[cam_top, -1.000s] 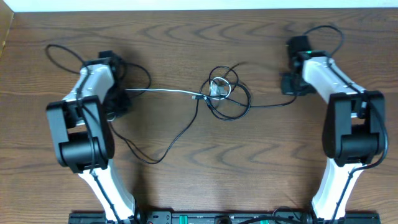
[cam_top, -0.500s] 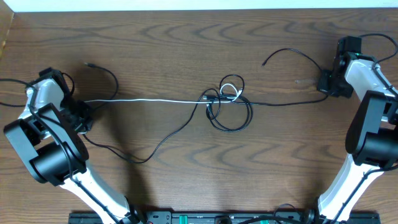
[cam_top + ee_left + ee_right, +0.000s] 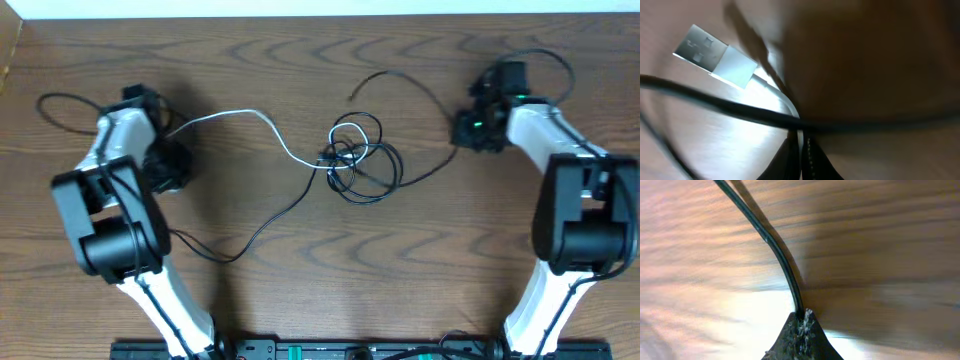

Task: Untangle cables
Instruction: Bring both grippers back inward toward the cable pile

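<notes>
In the overhead view the cables meet in a knot of loops (image 3: pixel 355 160) at mid-table. A white cable (image 3: pixel 250 114) curves from the knot to my left gripper (image 3: pixel 165 150). In the left wrist view this gripper (image 3: pixel 801 137) is shut on the white cable (image 3: pixel 777 92) just behind its silver USB plug (image 3: pixel 702 50). A black cable (image 3: pixel 725 106) crosses just in front of the fingertips. My right gripper (image 3: pixel 468 132) is shut on a black cable (image 3: pixel 425 175) that leads into the knot. The right wrist view shows that black cable (image 3: pixel 775 255) pinched in the right gripper (image 3: pixel 802 314). Another black cable (image 3: pixel 270 215) trails to the lower left.
A loose black cable end (image 3: pixel 352 96) lies above the knot and arcs right. The arms' own thicker black cords loop at the far left (image 3: pixel 55 105) and far right (image 3: pixel 548 58). The table's far edge (image 3: pixel 320 14) runs along the top.
Both arms swung outward, pulling the white and black cables taut, then came back inward. The white cable now sags in a curve and the knot's loops sit looser.
</notes>
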Available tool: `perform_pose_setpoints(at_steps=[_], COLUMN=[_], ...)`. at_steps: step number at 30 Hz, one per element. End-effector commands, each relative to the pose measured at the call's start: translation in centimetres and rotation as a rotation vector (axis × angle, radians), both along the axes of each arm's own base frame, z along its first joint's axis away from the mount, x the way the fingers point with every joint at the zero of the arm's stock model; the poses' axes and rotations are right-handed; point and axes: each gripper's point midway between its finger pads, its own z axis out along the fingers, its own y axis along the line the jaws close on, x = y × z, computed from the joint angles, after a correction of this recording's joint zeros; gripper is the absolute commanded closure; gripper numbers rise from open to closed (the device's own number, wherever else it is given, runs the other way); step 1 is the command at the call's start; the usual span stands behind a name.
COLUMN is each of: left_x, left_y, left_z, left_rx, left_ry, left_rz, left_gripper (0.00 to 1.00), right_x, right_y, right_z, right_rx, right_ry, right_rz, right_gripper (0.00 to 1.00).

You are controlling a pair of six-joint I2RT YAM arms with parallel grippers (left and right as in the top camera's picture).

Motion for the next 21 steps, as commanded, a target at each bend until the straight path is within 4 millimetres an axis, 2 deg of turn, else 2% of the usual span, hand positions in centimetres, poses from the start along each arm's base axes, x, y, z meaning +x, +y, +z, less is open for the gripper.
perform_pose_setpoints(at_steps=[1, 4, 5, 7, 11, 14, 19, 21], left_x=[0.8, 1.5, 1.7, 1.9, 2.2, 2.3, 2.2, 2.2], left_y=[-4.6, -7.4, -8.6, -11.0, -14.1, -16.1, -17.7, -17.9], left_z=[-1.2, -1.2, -1.2, -1.2, -1.2, -1.2, -1.2, -1.2], left_rx=[-0.066, -0.064, -0.063, -0.063, -0.062, -0.062, -0.063, -0.063], left_ry=[0.0, -0.01, -0.014, -0.021, -0.037, -0.05, -0.057, -0.056], left_rz=[-0.089, -0.166, -0.2, -0.265, -0.347, -0.399, -0.441, -0.446], left_gripper=[0.92, 0.92, 0.92, 0.92, 0.92, 0.92, 0.92, 0.92], right_x=[-5.3, -5.9, -6.4, -7.2, -8.1, -8.4, -8.6, -8.6], right_y=[4.9, 8.5, 10.3, 12.5, 14.3, 14.9, 15.1, 15.1], right_z=[-5.4, -5.4, -5.4, -5.4, -5.6, -5.7, -5.7, -5.7], right_rx=[-0.03, -0.057, -0.07, -0.101, -0.201, -0.256, -0.274, -0.274], right_ry=[0.155, 0.11, 0.087, 0.057, 0.029, 0.019, 0.016, 0.016], right_rz=[0.216, 0.414, 0.51, 0.643, 0.781, 0.826, 0.835, 0.835], right_gripper=[0.99, 0.99, 0.99, 0.99, 0.99, 0.95, 0.93, 0.85])
